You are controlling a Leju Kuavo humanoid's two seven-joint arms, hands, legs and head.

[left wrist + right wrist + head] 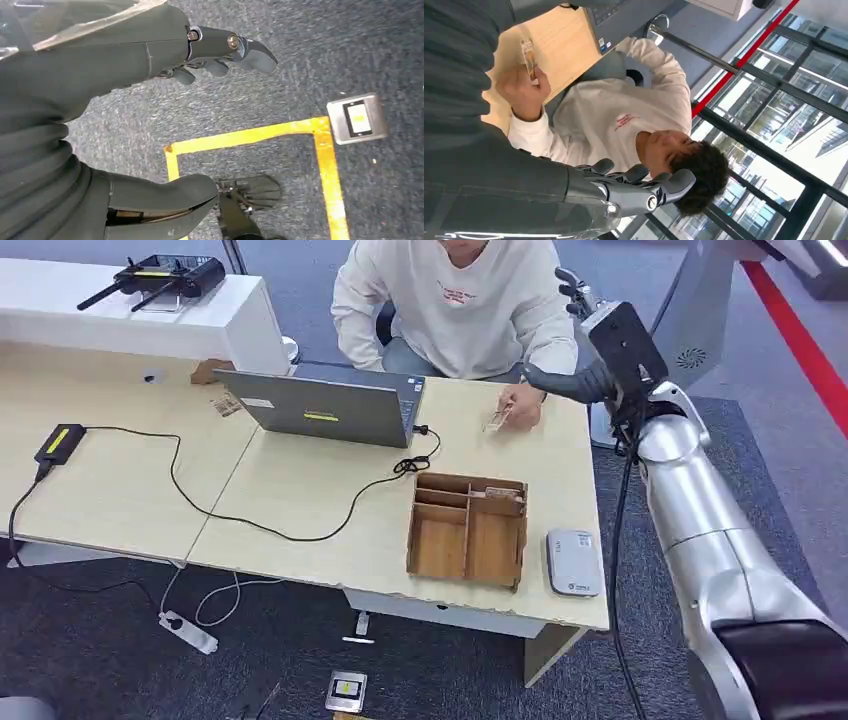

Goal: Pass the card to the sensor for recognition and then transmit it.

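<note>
**Card in the person's hand at the far edge of the desk; both robot hands empty**

The card (497, 421) is held by a person's hand (520, 406) just above the far right part of the wooden desk (300, 490), beside the open grey laptop (330, 405). In the right wrist view the same card (529, 59) is pinched edge-on between the person's fingertips, over the desk top. The person, in a white sweatshirt (450, 310), sits behind the desk.

The right hand (580, 330) is raised at the end of the silver right arm (700, 530), near the person's shoulder and apart from the card; in the right wrist view its fingers (644, 185) are slightly curled, lying close side by side, and hold nothing. The left hand (150, 125) hangs over grey carpet; its fingers (235, 47) and thumb (170, 195) stand well apart, with nothing between them (a yellow floor line (320, 150) and a small metal floor plate (357, 119) lie below).

On the near right part of the desk sit a wooden compartment tray (467, 528) and, just beside it toward the right edge, a flat white sensor pad (573, 562). A black cable (250, 510) runs across the desk from the laptop to a small black device (60, 443) at the left.
</note>
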